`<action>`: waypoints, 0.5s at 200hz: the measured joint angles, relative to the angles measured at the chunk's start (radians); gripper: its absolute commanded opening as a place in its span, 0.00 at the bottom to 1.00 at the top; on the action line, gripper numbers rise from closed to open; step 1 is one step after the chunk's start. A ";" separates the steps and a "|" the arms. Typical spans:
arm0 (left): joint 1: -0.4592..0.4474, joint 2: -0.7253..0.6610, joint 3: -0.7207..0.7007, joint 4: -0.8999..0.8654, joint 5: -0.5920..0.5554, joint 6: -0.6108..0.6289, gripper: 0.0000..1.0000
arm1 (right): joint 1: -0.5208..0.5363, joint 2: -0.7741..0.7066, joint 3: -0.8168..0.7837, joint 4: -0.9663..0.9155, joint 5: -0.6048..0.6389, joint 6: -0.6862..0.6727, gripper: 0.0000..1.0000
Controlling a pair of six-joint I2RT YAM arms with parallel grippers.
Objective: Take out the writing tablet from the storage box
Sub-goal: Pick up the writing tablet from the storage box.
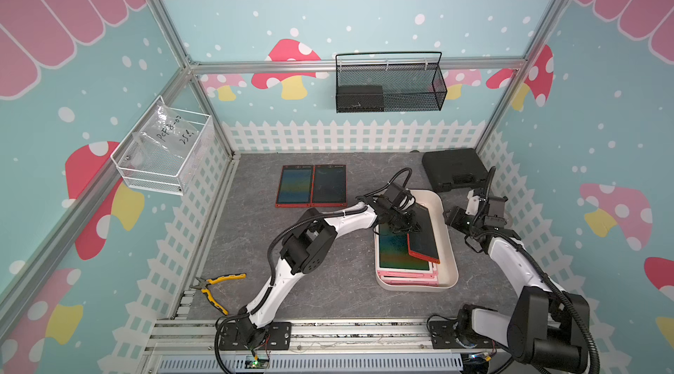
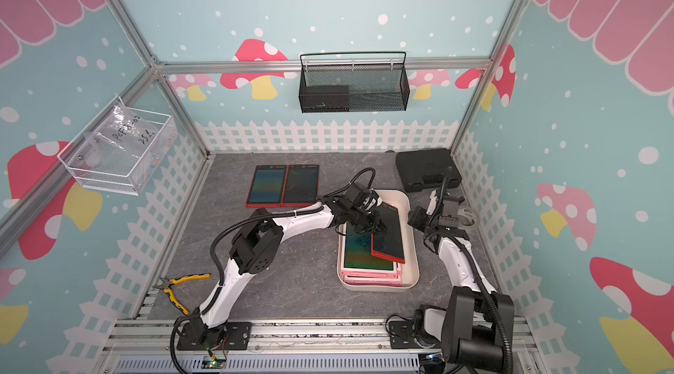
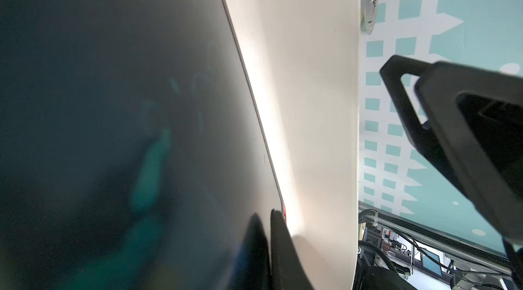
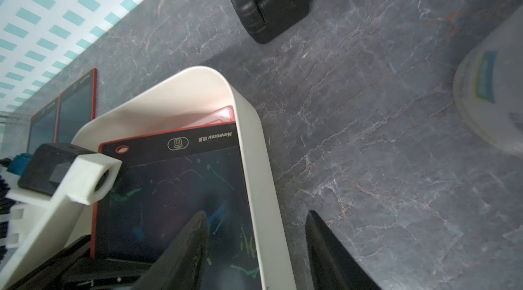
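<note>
The storage box (image 1: pixel 450 244) (image 2: pixel 413 244) is a cream-white tub right of the table's centre. A red-framed writing tablet (image 1: pixel 425 241) (image 2: pixel 389 237) lies tilted in it, on a stack of pink-framed tablets (image 1: pixel 399 257). My left gripper (image 1: pixel 412 228) (image 3: pixel 268 217) is shut on the red tablet's (image 3: pixel 141 104) edge, with the box wall (image 3: pixel 311 104) just beyond. My right gripper (image 1: pixel 447 216) (image 4: pixel 254 216) is open at the box's right wall (image 4: pixel 254 161). One finger is over the dark screen (image 4: pixel 175 189) and the other is outside, over the table.
Two red-framed tablets (image 1: pixel 294 186) (image 1: pixel 329 186) lie side by side at the back of the table. A black case (image 1: pixel 454 169) sits behind the box, a tape roll (image 2: pixel 467 217) beside the right arm, and yellow pliers (image 1: pixel 215 286) front left. Wire baskets (image 1: pixel 390 84) (image 1: pixel 164 149) hang on the walls.
</note>
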 measured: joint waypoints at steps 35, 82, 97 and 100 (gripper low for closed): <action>0.011 -0.049 0.000 -0.047 -0.004 0.032 0.00 | -0.008 -0.024 0.027 -0.026 -0.027 -0.015 0.58; 0.022 -0.148 -0.053 -0.085 -0.007 0.065 0.00 | -0.008 -0.075 0.037 -0.056 -0.118 -0.042 0.65; 0.027 -0.215 -0.096 -0.091 -0.008 0.073 0.00 | -0.008 -0.072 0.042 -0.053 -0.176 -0.050 0.67; 0.027 -0.229 -0.103 -0.093 -0.008 0.074 0.00 | -0.008 -0.070 0.042 -0.051 -0.190 -0.049 0.67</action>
